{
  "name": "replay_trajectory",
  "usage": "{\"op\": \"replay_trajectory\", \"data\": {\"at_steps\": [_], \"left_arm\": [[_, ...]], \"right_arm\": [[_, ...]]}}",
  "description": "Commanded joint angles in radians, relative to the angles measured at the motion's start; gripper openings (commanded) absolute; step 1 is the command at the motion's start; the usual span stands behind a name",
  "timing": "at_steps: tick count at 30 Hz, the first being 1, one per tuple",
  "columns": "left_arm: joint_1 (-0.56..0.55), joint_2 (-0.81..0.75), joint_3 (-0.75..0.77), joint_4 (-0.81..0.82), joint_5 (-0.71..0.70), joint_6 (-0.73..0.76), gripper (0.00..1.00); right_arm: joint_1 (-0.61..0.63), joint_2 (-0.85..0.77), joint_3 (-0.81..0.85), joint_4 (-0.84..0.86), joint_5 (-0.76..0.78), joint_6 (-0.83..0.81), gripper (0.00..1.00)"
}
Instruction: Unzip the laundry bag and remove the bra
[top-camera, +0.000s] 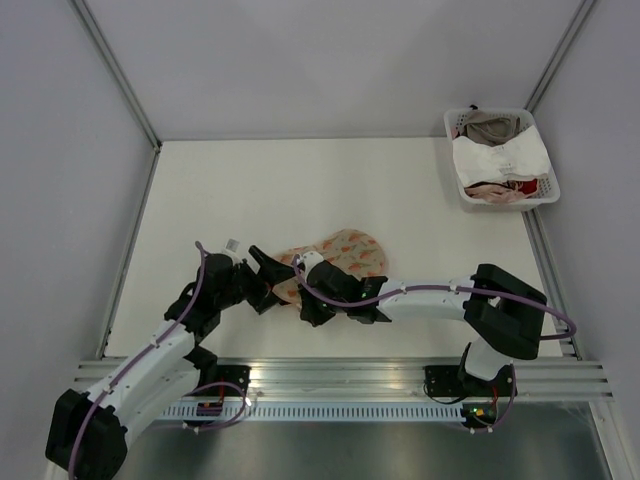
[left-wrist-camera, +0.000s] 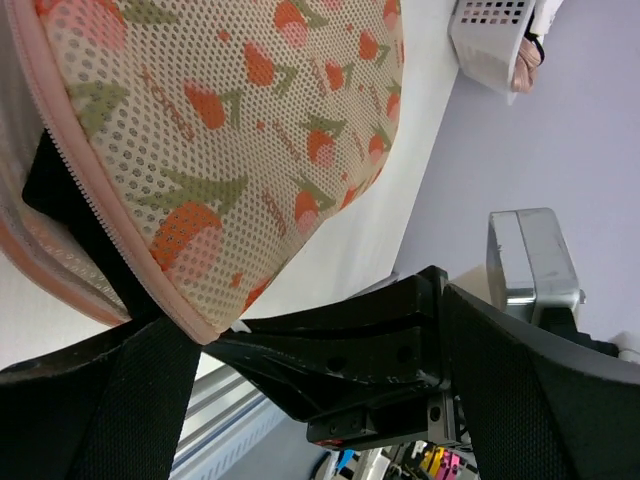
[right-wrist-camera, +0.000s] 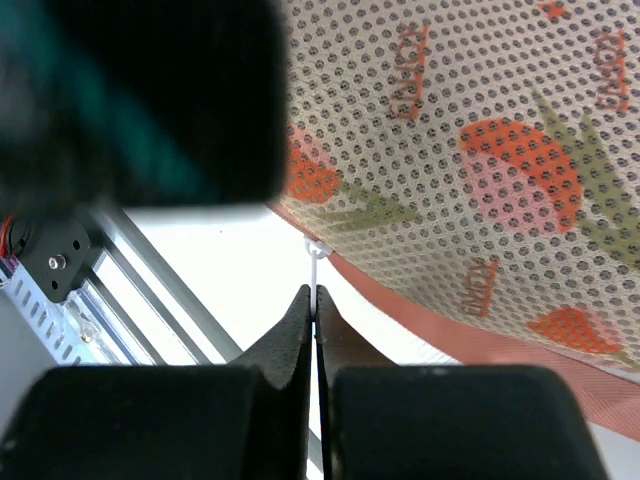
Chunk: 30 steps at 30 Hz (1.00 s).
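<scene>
The laundry bag (top-camera: 345, 255) lies on the table near the front, cream mesh with orange-red and green print and pink zip edging. My right gripper (top-camera: 318, 292) is at its near edge, shut on the small white zip pull (right-wrist-camera: 316, 262); the fingertips (right-wrist-camera: 300, 318) pinch it just below the pink edging. My left gripper (top-camera: 268, 278) is open, with its jaws wide apart around the bag's left end. In the left wrist view the bag (left-wrist-camera: 230, 130) rests against one finger pad (left-wrist-camera: 100, 400). The zip gapes a little there and something black (left-wrist-camera: 62, 200) shows inside; I cannot tell whether it is the bra.
A white slatted basket (top-camera: 503, 190) holding white, beige and pink garments stands at the back right corner; it also shows in the left wrist view (left-wrist-camera: 490, 45). Metal rails run along the table's front edge (top-camera: 340, 375). Grey walls enclose the table.
</scene>
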Motion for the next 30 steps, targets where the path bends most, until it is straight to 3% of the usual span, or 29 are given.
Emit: {"op": "replay_trajectory", "data": {"at_steps": [1,8,12,15,16,17,18,20,22,26,30], "left_arm": [[-0.001,0.06,0.011,0.037,-0.063,-0.068,1.0],[-0.007,0.159,0.012,0.028,-0.009,-0.025,1.0],[-0.009,0.154,-0.005,0.055,-0.049,-0.016,0.88],[-0.007,0.169,-0.013,0.124,-0.061,0.002,0.6],[-0.007,0.173,-0.013,0.149,-0.065,0.005,0.42],[-0.006,0.189,-0.013,0.156,-0.068,0.014,0.36],[-0.007,0.199,-0.001,0.163,-0.066,0.021,0.2],[-0.007,0.222,0.014,0.161,-0.069,0.037,0.08],[-0.006,0.26,0.047,0.161,-0.069,0.062,0.02],[0.017,0.343,0.134,0.137,-0.042,0.18,0.02],[0.048,0.455,0.241,0.115,0.041,0.303,0.02]], "right_arm": [[0.008,-0.044,0.013,0.018,0.077,-0.018,0.01],[0.01,-0.073,0.012,0.01,0.126,-0.023,0.01],[0.01,-0.081,0.009,0.01,0.144,-0.021,0.01],[0.01,-0.096,0.003,-0.014,0.17,-0.017,0.0],[0.01,-0.104,0.001,-0.02,0.178,-0.017,0.0],[0.008,-0.108,0.0,-0.025,0.182,-0.018,0.01],[0.008,-0.115,0.0,-0.039,0.195,-0.02,0.0],[0.01,-0.119,-0.002,-0.053,0.201,-0.023,0.01],[0.01,-0.124,-0.008,-0.068,0.201,-0.029,0.0],[0.007,-0.115,0.009,-0.16,0.236,-0.041,0.0],[-0.01,-0.06,0.061,-0.36,0.343,-0.026,0.0]]}}
